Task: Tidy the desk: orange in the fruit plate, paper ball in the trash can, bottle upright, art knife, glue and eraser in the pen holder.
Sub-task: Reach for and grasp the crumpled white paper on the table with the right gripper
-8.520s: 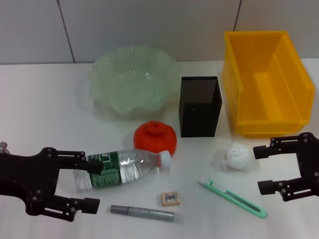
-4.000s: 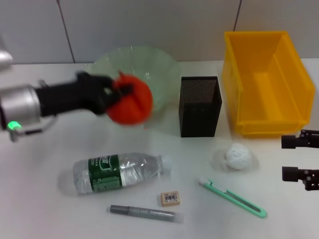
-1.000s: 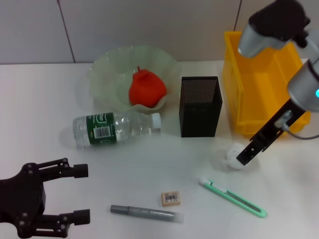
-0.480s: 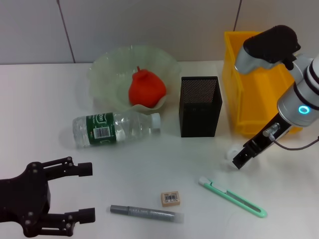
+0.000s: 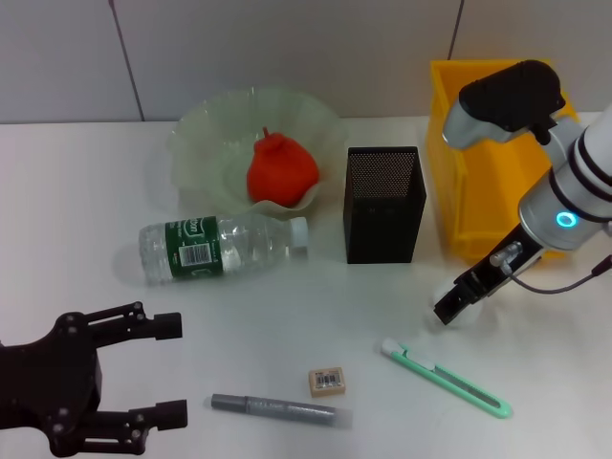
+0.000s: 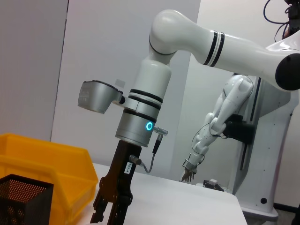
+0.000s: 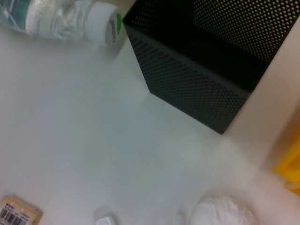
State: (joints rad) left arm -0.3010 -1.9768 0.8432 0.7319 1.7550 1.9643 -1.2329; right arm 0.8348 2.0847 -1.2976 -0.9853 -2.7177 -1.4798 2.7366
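Note:
The orange (image 5: 282, 170) lies in the pale green fruit plate (image 5: 203, 134). Beside the plate, the bottle (image 5: 225, 247) is on its side, cap (image 7: 105, 23) toward the black mesh pen holder (image 5: 382, 204). My right gripper (image 5: 449, 308) reaches down onto the paper ball, which it hides in the head view; the right wrist view shows the paper ball (image 7: 223, 212) close below the camera. Near the front edge are the green art knife (image 5: 448, 380), the eraser (image 5: 327, 381) and the grey glue stick (image 5: 280, 410). My left gripper (image 5: 180, 369) hangs open and empty at the front left.
The yellow trash can (image 5: 516, 143) stands at the back right, just behind my right arm and right of the pen holder (image 7: 206, 61). In the left wrist view my right gripper (image 6: 110, 212) points down next to the trash can (image 6: 37, 154).
My right arm has come down and left over the paper ball, which now is covered in the head view. The left gripper has shifted slightly right. Earlier the orange went into the plate.

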